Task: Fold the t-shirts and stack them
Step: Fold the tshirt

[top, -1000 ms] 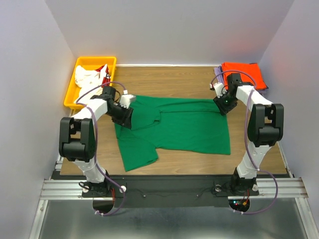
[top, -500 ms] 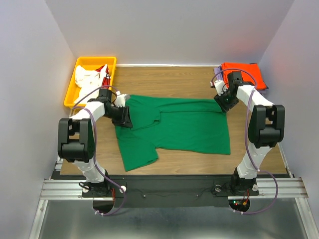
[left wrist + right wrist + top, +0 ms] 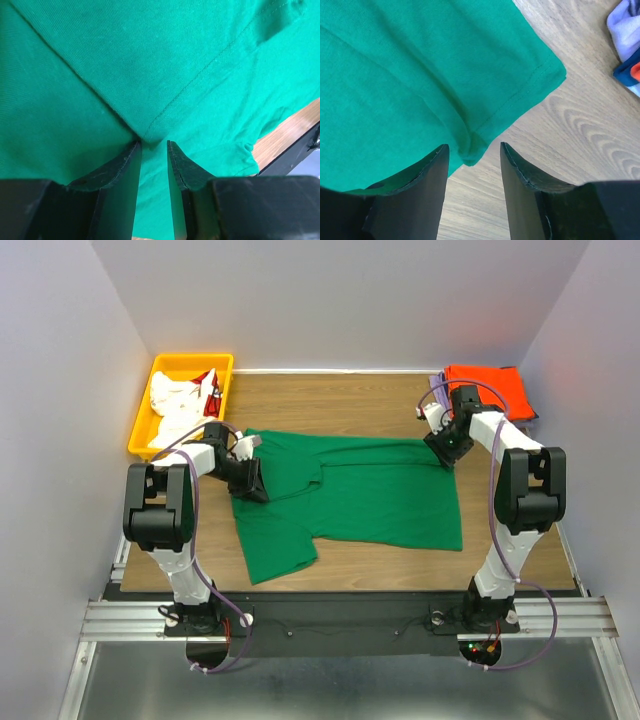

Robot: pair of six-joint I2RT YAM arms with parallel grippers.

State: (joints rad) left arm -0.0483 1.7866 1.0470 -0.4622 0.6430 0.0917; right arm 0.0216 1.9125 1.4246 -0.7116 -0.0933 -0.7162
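Observation:
A bright green t-shirt lies spread on the wooden table, one sleeve pointing toward the near edge. My left gripper is low over its left side. In the left wrist view its jaws stand a narrow gap apart, astride a raised seam fold of the green cloth. My right gripper is at the shirt's far right corner. Its jaws are open, with the hemmed corner fold between the tips. An orange t-shirt lies folded at the far right, over a pale lavender one.
A yellow bin at the far left holds white cloth with red. Bare wood shows beside the shirt's right corner. Grey walls close in the table on three sides, and the arm bases stand at the near edge.
My left gripper has dropped lower onto the shirt's left side and its jaws have narrowed. My right gripper has shifted slightly left at the far right corner and opened a little wider.

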